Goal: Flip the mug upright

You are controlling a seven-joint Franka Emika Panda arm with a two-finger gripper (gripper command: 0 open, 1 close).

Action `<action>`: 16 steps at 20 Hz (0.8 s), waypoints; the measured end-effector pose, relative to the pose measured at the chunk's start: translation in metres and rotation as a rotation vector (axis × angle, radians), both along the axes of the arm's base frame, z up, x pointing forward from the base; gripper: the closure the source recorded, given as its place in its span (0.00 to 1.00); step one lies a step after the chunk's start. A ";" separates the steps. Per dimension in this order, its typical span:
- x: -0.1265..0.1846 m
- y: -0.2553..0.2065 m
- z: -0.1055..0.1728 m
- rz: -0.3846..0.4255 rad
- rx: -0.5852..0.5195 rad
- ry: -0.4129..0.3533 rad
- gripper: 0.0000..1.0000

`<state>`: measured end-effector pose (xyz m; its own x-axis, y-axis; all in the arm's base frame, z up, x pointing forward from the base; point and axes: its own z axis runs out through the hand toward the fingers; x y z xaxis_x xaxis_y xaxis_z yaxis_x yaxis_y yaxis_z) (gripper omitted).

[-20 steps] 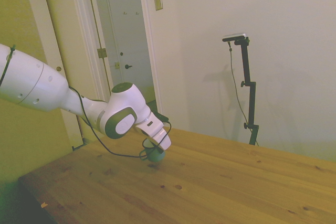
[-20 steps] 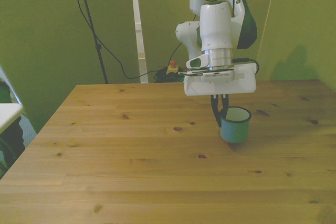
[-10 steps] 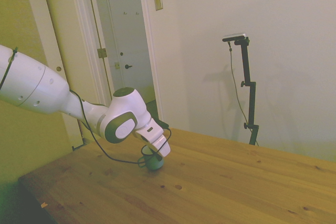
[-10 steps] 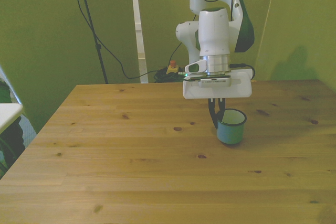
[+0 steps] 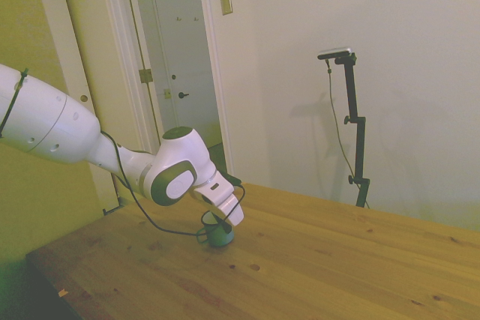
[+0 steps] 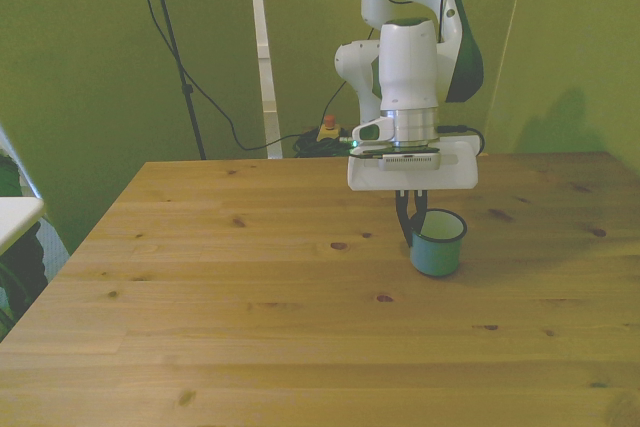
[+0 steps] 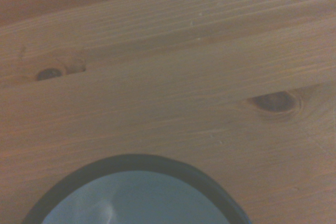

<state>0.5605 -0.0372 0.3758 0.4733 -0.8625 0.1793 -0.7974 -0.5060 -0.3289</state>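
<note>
Teal enamel mug (image 6: 437,244) is stood upright on the wooden table (image 6: 250,327), mouth upward; its rim is pinched by the closed gripper (image 6: 410,221) directly above.

The mug (image 6: 437,244) is set upright on the surface (image 6: 250,327), mouth at twelve o'clock, toward the front view's right and nearer the far edge. The pincer (image 6: 412,219) is placed at the mug's rim on its nine o'clock side in the front view, reaching down from above. In the wrist view the mug's rim (image 7: 136,163) is seen against the surface's boards (image 7: 173,77).
</note>
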 end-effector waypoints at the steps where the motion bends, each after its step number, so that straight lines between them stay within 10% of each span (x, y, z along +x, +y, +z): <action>1: 0.000 0.000 0.000 0.001 0.000 0.000 0.00; 16: -0.036 0.030 0.068 0.072 -0.020 -0.070 0.00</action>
<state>0.5246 -0.0068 0.4443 0.5194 -0.8229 0.2304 -0.7345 -0.5677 -0.3718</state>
